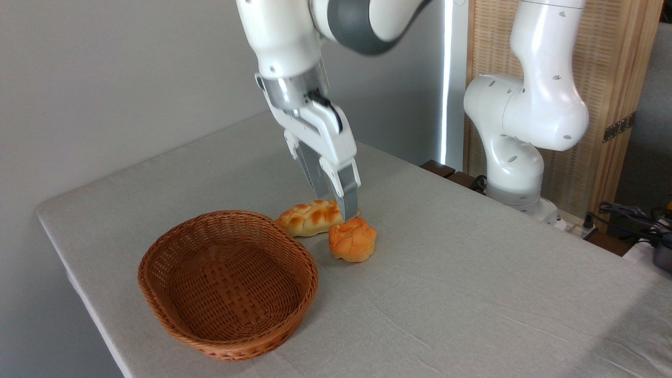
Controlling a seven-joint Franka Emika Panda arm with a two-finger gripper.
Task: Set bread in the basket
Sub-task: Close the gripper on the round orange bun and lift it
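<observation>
The bread [353,240], a small round orange-golden bun, lies on the grey table just right of the basket [229,344]. That oval brown wicker basket holds nothing. My gripper [340,209] hangs low, tilted, with its fingertips at the right end of the braided loaf [306,217], just behind the bun's top. The jaws stand wide open with nothing between them. The front fingertip [350,210] sits right above the bun's back edge; I cannot tell whether it touches. The rear fingertip is in plain view, left of the front one.
The braided pale-yellow loaf lies against the bun's back left, close to the basket's rim. The arm's white base [517,157] stands at the table's right rear. Cables [630,215] lie off the far right edge. The table's left edge runs near the basket.
</observation>
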